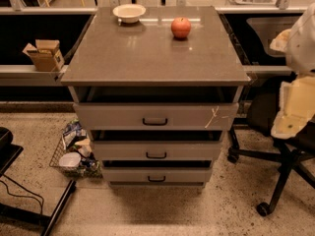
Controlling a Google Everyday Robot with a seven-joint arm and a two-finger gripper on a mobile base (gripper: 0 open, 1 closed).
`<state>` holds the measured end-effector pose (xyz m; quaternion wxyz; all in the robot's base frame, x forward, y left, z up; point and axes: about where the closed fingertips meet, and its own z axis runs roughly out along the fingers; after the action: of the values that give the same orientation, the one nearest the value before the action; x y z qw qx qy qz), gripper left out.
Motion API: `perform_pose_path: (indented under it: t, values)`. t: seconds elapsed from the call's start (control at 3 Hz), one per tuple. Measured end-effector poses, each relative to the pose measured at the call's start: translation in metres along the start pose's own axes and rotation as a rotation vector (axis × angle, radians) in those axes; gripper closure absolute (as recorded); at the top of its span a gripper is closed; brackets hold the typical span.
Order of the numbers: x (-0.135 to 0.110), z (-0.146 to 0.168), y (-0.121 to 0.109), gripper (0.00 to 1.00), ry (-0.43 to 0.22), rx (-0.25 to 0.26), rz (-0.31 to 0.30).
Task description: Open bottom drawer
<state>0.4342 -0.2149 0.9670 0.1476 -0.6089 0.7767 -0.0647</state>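
At the centre of the scene stands a grey drawer cabinet (147, 58) with a flat top and three drawers stacked below it. On the far part of the top sits a shallow cream bowl (129, 12); nothing can be seen inside it. To its right, apart from it, rests a red apple (181, 27).

The top drawer (113, 116) has the tallest front, with a whitish mark (213, 117) near its right end. Below it is the middle drawer (123, 150), plain-fronted. Lowest, closest to the speckled floor, is the bottom drawer (128, 175), with the slimmest front and a small black loop handle (156, 179) at its middle. A dark gap shows above each front, and no drawer's inside can be seen.

Left of the cabinet, an open cardboard box (44, 54) sits on a ledge; its contents are hidden. On the floor by the cabinet's left side, a wire basket (58, 156) holds crumpled packets and a round white container.

At the right edge, above a black office chair (275, 154), hangs the pale cream gripper (294, 109), well apart from the bottom drawer and its handle. It is spread open.
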Motion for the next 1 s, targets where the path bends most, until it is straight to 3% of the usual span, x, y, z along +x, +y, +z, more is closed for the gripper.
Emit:
perform_pose_path:
  t: [0.67,1.0]
  values:
    - [0.039,0.076,0.047,0.00,0.117,0.043,-0.119]
    - [0.063,0.141,0.073,0.00,0.182,0.019,-0.191]
